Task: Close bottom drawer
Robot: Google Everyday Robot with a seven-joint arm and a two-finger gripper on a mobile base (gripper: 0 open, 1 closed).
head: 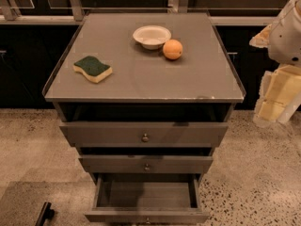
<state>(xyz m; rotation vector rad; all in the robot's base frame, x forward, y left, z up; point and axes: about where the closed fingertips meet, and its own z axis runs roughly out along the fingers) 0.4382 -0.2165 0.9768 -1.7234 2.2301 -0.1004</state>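
The bottom drawer (146, 215) of the grey-brown cabinet is pulled far out. Its empty inside shows from above, and its slim front panel with a small round knob (147, 220) lies at the lower edge of the camera view. The middle drawer (146, 164) and the top drawer (143, 134) stick out less, each a little further than the one above. My gripper (276, 97) hangs at the far right, beside the cabinet's top right corner. It is well above and to the right of the bottom drawer and touches nothing.
On the cabinet top (141, 74) lie a green and yellow sponge (92, 68), a white bowl (152, 36) and an orange (172, 49). Speckled floor (254, 182) surrounds the cabinet. A dark object (44, 214) lies on the floor at lower left. Dark counters stand behind.
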